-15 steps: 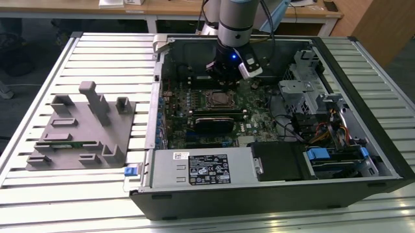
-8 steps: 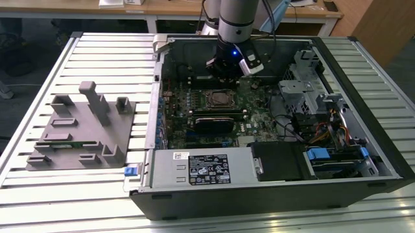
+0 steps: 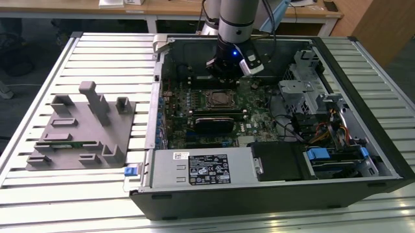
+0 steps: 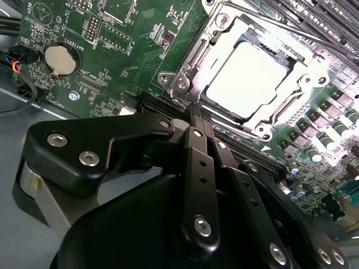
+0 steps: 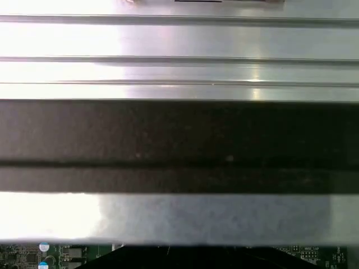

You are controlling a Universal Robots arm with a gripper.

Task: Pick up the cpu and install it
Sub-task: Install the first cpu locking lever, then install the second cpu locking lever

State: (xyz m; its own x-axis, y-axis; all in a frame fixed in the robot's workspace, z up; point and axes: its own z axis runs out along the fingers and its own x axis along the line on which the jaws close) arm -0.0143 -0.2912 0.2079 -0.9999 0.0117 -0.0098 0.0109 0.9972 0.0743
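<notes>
You see the gripper [image 4: 197,115] with its fingers pressed together, holding nothing, just beside the socket [image 4: 247,73], where the cpu [image 4: 244,78] sits seated in the frame.

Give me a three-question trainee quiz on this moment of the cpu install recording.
1. True or false: the flat square cpu with the shiny silver metal top lies inside the metal-framed socket of the green motherboard.
2. Multiple choice: in the exterior view, the gripper hangs over
A) the grey plastic fixture on the slatted table
B) the open black computer case
C) the wooden desk
3. Fill in: in the second wrist view, the black fingers are ___ (open or shut), with nothing between them.

Key: 1 true; 2 B; 3 shut.
</notes>
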